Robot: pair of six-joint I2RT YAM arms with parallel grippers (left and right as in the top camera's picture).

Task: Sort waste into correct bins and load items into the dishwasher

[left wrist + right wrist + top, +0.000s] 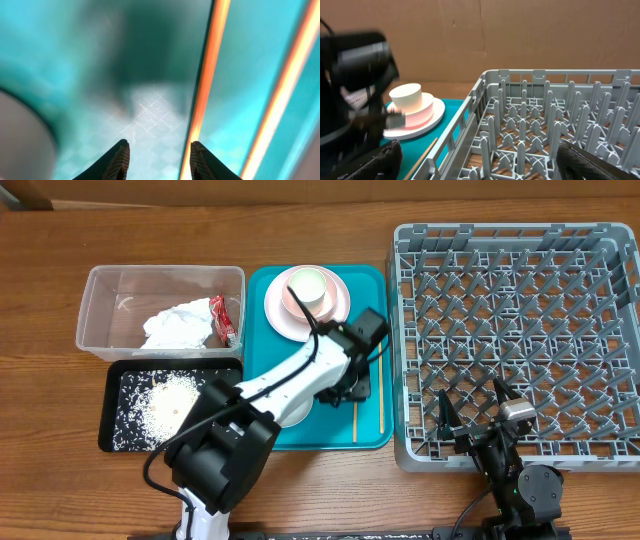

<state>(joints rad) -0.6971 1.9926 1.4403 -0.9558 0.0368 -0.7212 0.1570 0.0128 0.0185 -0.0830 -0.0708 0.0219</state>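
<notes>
Your pair of thin wooden chopsticks (381, 398) lies on the flat teal plastic tray (368, 285) by its right edge, long axis running near to far. The left arm hides part of the inner stick. The left gripper (159, 150) hovers over them, fingers apart on nothing, in a blurred close view. The right gripper (478, 415) gapes wide over the grey pegged dish rack (520, 240).

Looks evenly bright overhead, shadows soft. Blurs heavily at the left wrist, smearing the teal tray (75, 50) and turning the chopsticks (205, 75) into orange streaks beside a pale glare patch. Reads sharper at the right wrist, bar the smeared left arm (355, 55).
</notes>
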